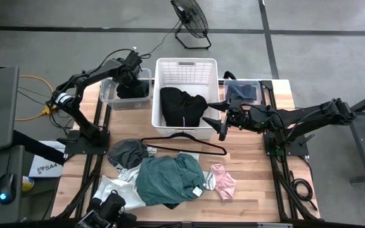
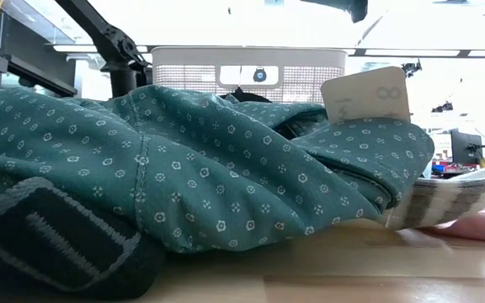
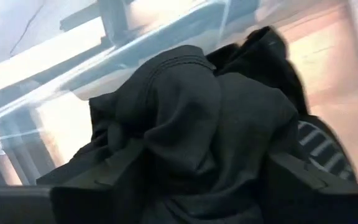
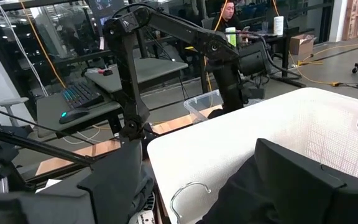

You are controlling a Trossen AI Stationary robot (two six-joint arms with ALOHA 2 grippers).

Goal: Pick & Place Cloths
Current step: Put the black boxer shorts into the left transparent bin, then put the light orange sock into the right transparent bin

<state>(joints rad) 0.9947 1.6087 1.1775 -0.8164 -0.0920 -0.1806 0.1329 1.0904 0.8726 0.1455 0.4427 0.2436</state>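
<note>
A black cloth (image 1: 130, 90) lies bunched in the clear bin (image 1: 106, 95) at the far left. My left gripper (image 1: 132, 77) points steeply down into that bin, open, its fingers on either side of the cloth (image 3: 204, 118). My right gripper (image 1: 218, 118) hovers level at the white basket's (image 1: 185, 63) right rim, open and with nothing between its fingers (image 4: 210, 193). A second black cloth (image 1: 181, 106) lies in the basket. On the near table lie teal-green (image 1: 170, 180), grey (image 1: 127, 152), white (image 1: 116, 187) and pink (image 1: 222, 180) cloths. My left gripper stands over the black cloth's bunched top (image 3: 185, 99) from above, slanting down, with one finger (image 3: 98, 186) on each side. The cloth rests in the bin. I cannot tell whether the fingers touch it.
A thin black wire hanger (image 1: 182, 142) lies between the basket and the teal-green cloth. A clear bin with a navy cloth (image 1: 243, 93) stands right of the basket. A floor fan (image 1: 191, 22) stands beyond the table. A person sits at a desk (image 4: 229, 12) in the room behind.
</note>
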